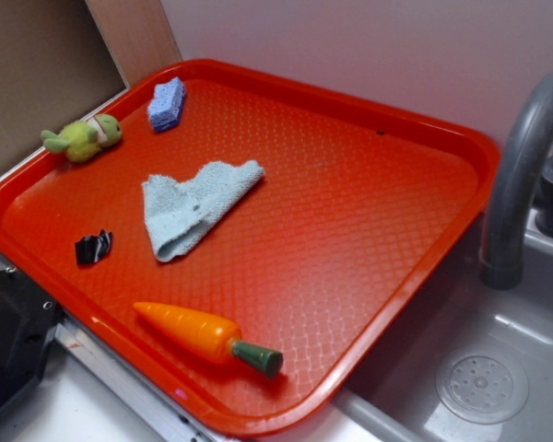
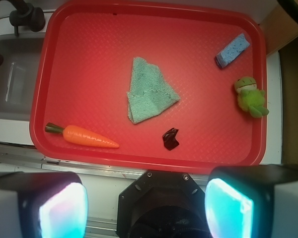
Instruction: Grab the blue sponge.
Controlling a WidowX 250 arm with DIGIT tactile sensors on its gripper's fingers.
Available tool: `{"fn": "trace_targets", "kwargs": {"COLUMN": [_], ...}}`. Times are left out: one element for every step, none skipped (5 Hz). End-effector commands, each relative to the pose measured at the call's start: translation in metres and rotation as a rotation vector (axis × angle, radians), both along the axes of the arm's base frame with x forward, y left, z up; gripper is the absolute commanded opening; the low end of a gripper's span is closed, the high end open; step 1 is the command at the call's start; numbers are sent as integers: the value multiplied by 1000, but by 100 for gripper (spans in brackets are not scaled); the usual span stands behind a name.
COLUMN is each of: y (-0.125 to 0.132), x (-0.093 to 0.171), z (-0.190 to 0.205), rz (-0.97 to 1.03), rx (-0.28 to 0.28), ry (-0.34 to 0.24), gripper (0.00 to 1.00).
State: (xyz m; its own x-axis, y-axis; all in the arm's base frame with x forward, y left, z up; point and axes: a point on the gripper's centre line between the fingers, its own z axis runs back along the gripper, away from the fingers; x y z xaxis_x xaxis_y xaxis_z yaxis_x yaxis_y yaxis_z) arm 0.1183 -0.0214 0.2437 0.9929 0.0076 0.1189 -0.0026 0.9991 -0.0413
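My gripper point(image 2: 146, 208) hangs released off the tray's point(image 2: 139, 157) 6 o'clock edge in the wrist view. Blue sponge point(image 2: 232, 50) lies at 2 o'clock. Risk: drifting toward the pale cloth point(image 2: 150, 91) or green plush point(image 2: 251, 96) beside it.

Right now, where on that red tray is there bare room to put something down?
The widest bare stretch of the tray runs along the side by the faucet, beyond the cloth. The far corner is crowded: blue sponge and green plush toy. The carrot and black wrapper scrap occupy the near edge.
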Motion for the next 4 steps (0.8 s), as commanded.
{"fn": "trace_targets", "kwargs": {"y": [0, 5, 20, 42], "x": [0, 33, 62, 97], "z": [0, -23, -38, -53], "rz": [0, 248, 452, 578], "rx": [0, -39, -141, -152], "ry": [0, -92, -156, -223], "gripper": [100, 100, 100, 100]}}
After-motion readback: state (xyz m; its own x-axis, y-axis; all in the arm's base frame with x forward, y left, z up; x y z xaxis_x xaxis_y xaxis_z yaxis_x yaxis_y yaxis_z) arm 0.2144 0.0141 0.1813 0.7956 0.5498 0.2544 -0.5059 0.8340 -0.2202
